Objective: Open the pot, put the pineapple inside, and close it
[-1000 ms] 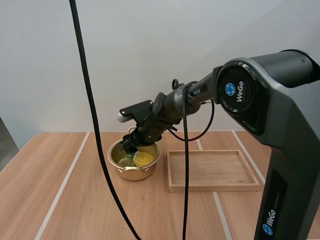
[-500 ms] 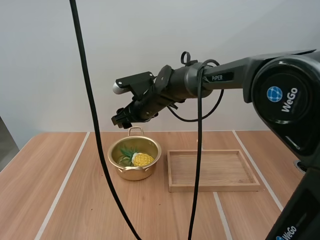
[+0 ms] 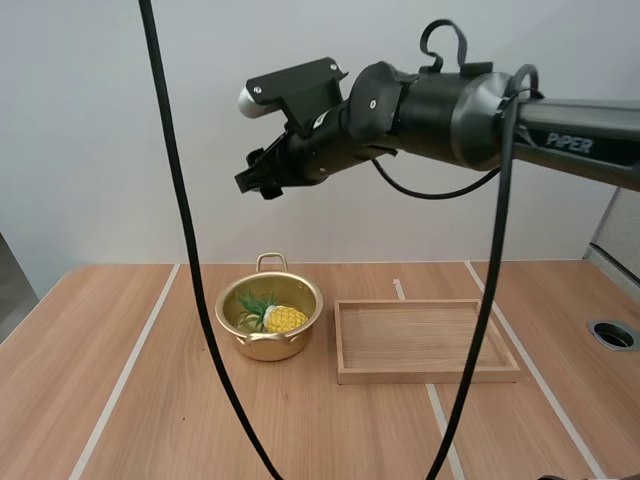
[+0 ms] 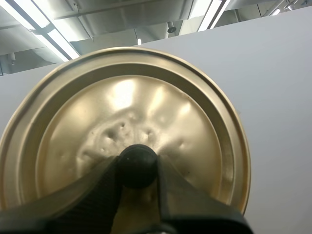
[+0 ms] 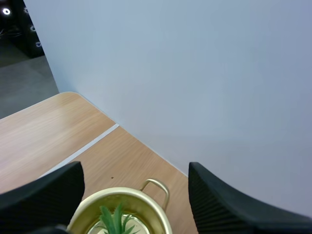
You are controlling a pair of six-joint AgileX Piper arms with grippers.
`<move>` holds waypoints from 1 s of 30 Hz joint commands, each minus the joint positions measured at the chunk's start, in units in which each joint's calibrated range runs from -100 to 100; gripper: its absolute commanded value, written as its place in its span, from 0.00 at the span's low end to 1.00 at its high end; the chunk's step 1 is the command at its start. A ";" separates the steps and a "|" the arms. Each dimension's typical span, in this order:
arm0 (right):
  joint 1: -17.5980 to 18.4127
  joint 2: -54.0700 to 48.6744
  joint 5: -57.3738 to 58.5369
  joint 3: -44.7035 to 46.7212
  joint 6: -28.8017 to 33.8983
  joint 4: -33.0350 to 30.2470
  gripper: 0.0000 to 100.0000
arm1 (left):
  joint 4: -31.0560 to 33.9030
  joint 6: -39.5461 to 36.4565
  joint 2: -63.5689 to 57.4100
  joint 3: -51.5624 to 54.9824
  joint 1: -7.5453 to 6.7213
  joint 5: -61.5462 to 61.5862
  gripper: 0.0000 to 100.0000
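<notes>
Pot, gold-coloured and open-topped, standing on the wooden table in the high view, a little left of the middle. Holds the pineapple inside: yellow body lying on the tray side, green crown on the other. Carries a small loop handle on the far rim. Just beside it on the right, not touching: wooden tray, long side toward the camera. Higher, well above the pot: right gripper, hanging at the end of its black arm and pointing down and to the left. Through the right wrist view, nearest: two ribbed fingers standing wide apart, inner faces turned to each other, pinching nothing. Between and beyond them, well below: the pot's far rim with the loop handle, and the pineapple's green leaves poking up inside. Past the pot: tabletop crossed by a pale stripe. Through the left wrist view, nearest: left gripper, clamped tight on the black knob, one finger on each side of it. Beyond the knob: golden lid, round, rimmed, dimpled around its centre, top face turned to the camera, held by that knob.
</notes>
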 commanded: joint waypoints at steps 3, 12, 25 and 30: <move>-0.19 -7.39 0.99 -0.23 8.91 -10.84 1.00 | -0.94 -0.29 -0.23 -0.36 -0.03 -1.84 0.00; -6.05 -17.71 5.73 -0.23 14.85 -21.16 1.00 | -0.94 -0.29 -0.23 -0.36 -0.03 -1.84 0.00; -13.91 -29.47 6.58 -0.23 19.67 -21.16 1.00 | -0.94 -0.29 -0.23 -0.36 -0.03 -1.84 0.00; -15.07 -30.92 10.45 -0.23 20.07 -21.16 1.00 | -0.94 -0.29 -0.23 -0.36 -0.03 -1.84 0.00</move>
